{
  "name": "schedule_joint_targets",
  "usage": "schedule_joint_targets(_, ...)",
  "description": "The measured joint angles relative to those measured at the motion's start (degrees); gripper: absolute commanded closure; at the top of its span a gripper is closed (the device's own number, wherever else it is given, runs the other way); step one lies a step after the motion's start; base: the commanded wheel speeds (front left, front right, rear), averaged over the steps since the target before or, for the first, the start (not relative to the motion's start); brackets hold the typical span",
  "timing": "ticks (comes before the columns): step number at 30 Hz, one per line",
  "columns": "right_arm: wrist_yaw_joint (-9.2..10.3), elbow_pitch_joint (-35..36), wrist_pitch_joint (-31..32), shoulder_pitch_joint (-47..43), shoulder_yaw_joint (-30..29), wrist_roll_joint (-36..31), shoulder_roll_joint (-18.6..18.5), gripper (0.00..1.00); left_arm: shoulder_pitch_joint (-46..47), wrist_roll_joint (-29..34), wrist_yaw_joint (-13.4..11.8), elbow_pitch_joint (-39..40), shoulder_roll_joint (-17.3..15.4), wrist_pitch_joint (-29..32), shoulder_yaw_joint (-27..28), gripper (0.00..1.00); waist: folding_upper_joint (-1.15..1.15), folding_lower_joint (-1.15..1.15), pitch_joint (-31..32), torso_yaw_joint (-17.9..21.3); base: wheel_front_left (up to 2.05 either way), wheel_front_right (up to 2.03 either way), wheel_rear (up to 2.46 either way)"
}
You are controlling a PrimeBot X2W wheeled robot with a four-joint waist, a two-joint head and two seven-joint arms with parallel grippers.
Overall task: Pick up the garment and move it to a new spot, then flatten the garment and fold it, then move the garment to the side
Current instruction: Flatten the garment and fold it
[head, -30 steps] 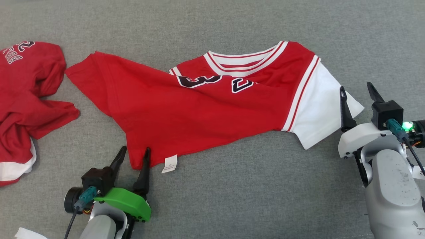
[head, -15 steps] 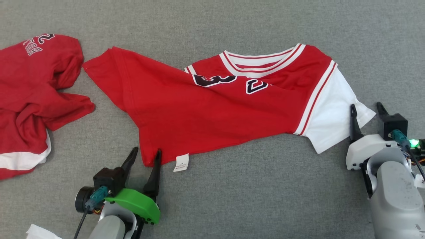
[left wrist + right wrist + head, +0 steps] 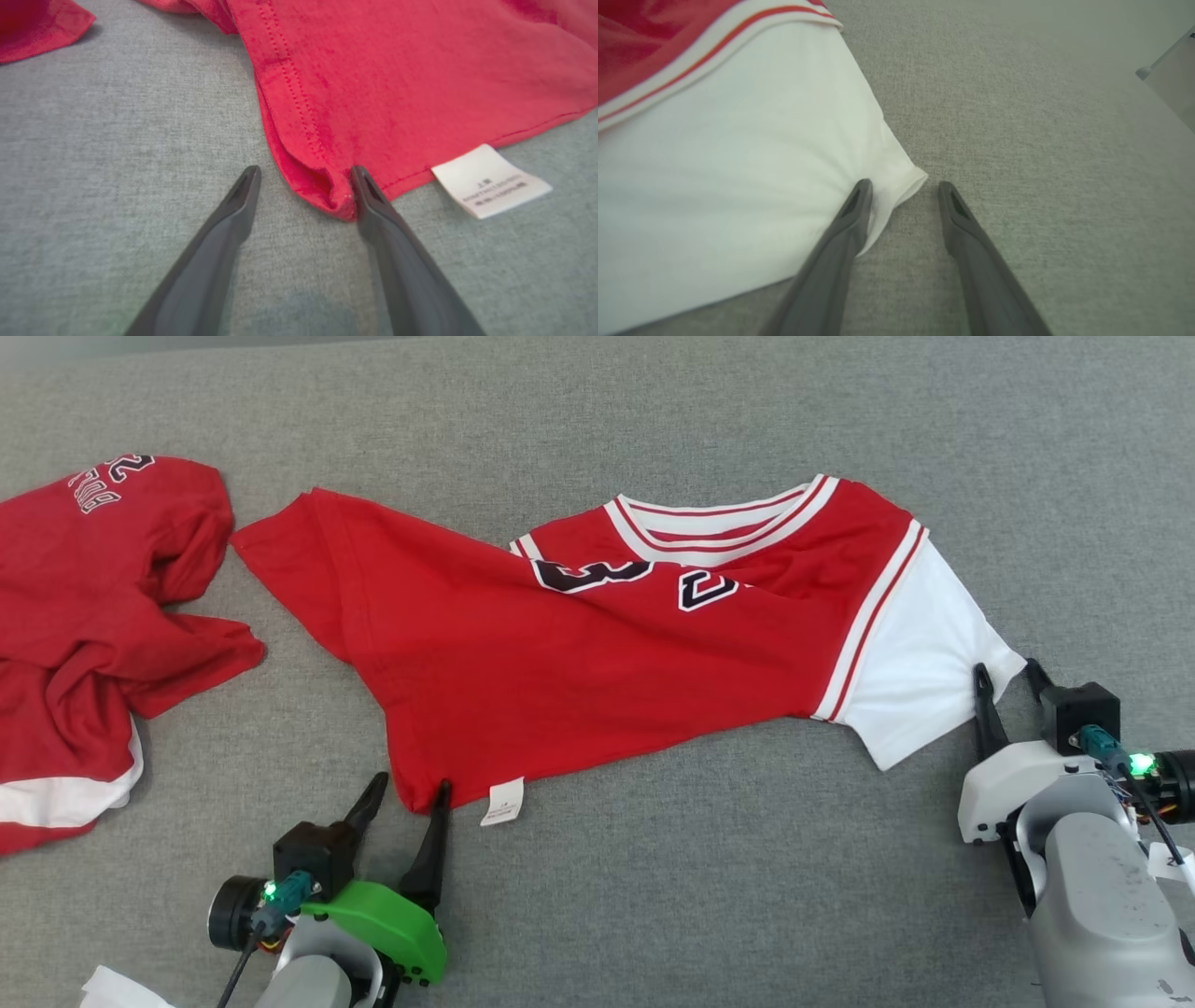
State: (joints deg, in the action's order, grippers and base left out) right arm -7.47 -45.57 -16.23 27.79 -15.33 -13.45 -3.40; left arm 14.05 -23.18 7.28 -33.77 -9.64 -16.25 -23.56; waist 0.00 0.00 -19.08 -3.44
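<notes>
A grey woven surface (image 3: 653, 915) runs across the whole head view, and on it we see the red jersey (image 3: 597, 653) spread out crookedly, collar away from the robot, its white sleeve (image 3: 924, 653) towards the right. A second red garment (image 3: 93, 616) lies crumpled well to the left, apart from the jersey. The left gripper (image 3: 412, 780) sits at the jersey's near hem corner, and the right gripper (image 3: 1005, 665) at the sleeve's outer corner. From the left wrist we get what the head view blurs: the fingers stand spread, released, either side of the doubled hem corner (image 3: 322, 186), the right-hand one touching its edge, with a white care label (image 3: 490, 186) just beside it. From the right wrist we see its fingers parted too, one pressing onto the sleeve cloth, the other on bare surface past the sleeve's tip, nothing clamped between them.
</notes>
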Motion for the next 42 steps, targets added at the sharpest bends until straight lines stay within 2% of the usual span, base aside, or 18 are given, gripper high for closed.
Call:
schedule_joint_targets(1,0.0,-0.2,0.0,0.2,0.5,0.1,0.0,1.0,0.3,0.0,0.0,-0.2,-0.2,0.0,-0.5,1.0,0.0,0.0,-0.1,0.0,0.0,0.0,0.0)
schedule_joint_targets(7,0.0,3.3,0.7,-0.6,1.6,1.5,0.3,1.0,0.9,-2.0,0.0,-0.5,0.0,0.3,-1.8,1.0,0.0,0.0,0.8,-0.1,0.0,0.0,0.0)
schedule_joint_targets(12,-0.04,9.6,1.1,-2.9,2.8,6.4,0.6,1.0,-1.8,-1.4,0.3,4.3,0.5,1.1,3.8,1.0,0.0,0.01,3.3,0.0,0.0,0.0,0.0)
schedule_joint_targets(18,-0.05,18.8,1.1,-3.7,5.9,13.7,0.6,1.0,-2.3,1.7,0.3,12.6,-0.5,1.1,8.7,1.0,0.0,0.01,7.6,-0.1,0.0,0.0,0.0)
schedule_joint_targets(24,-0.05,28.4,1.1,-0.8,7.9,20.8,0.6,1.0,2.1,4.1,0.3,22.5,-4.5,1.1,11.3,1.0,0.0,0.01,12.6,0.2,0.0,0.0,0.0)
schedule_joint_targets(27,-0.05,30.9,1.3,2.5,8.3,29.9,0.7,1.0,6.7,4.3,0.3,25.9,-8.2,1.1,11.4,1.0,0.0,0.01,15.2,0.4,0.0,0.0,0.0)
schedule_joint_targets(33,-0.07,37.8,8.3,12.6,4.7,40.3,0.7,1.0,16.4,1.9,0.3,27.5,-13.8,1.1,11.2,1.0,0.0,0.01,18.5,1.4,0.0,0.0,0.0)
schedule_joint_targets(37,-0.08,40.4,13.2,19.5,1.5,40.9,0.6,1.0,23.2,-0.5,0.3,25.6,-16.8,1.6,10.0,1.0,0.0,0.0,18.3,2.2,0.0,0.0,0.0)
schedule_joint_targets(42,-0.08,39.2,16.7,26.4,0.7,36.9,0.7,1.0,28.9,-4.7,0.3,23.1,-18.8,3.7,7.4,1.0,0.0,0.0,15.8,2.6,0.0,0.0,0.0)
